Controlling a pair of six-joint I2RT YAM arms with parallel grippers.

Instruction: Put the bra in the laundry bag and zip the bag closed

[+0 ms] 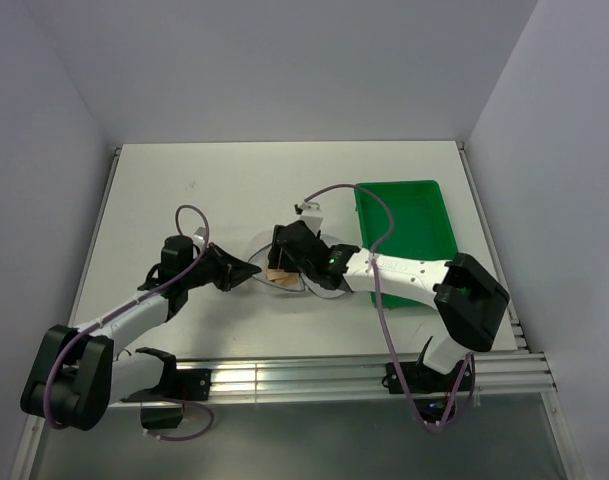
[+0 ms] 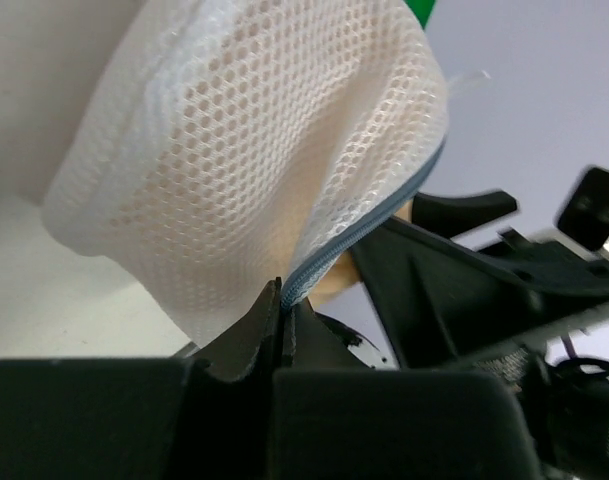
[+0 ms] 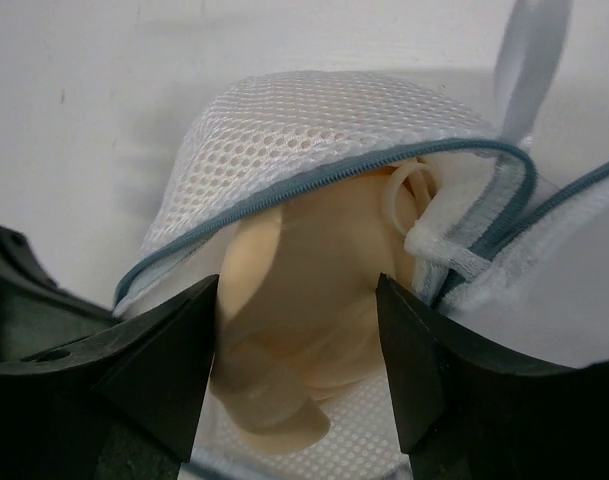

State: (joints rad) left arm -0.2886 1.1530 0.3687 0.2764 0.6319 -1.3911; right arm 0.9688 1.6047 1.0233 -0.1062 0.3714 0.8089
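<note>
- The left tool point(image 2: 281, 300) is clenched tight on the gray zipper edge of the laundry bag point(image 2: 254, 150).
- Just above that tool, the bag is soft white net with tiny holes, puffed up round.
- The right tool point(image 3: 297, 300) has its black fingers wide apart with the bra point(image 3: 314, 240) between them. I cannot tell if they squeeze it.
- The bra is smooth, peach and padded, half inside the bag's open mouth.
- A green plastic tray point(image 1: 409, 215) lies right of that tool on the white worktop point(image 1: 234, 190).
</note>
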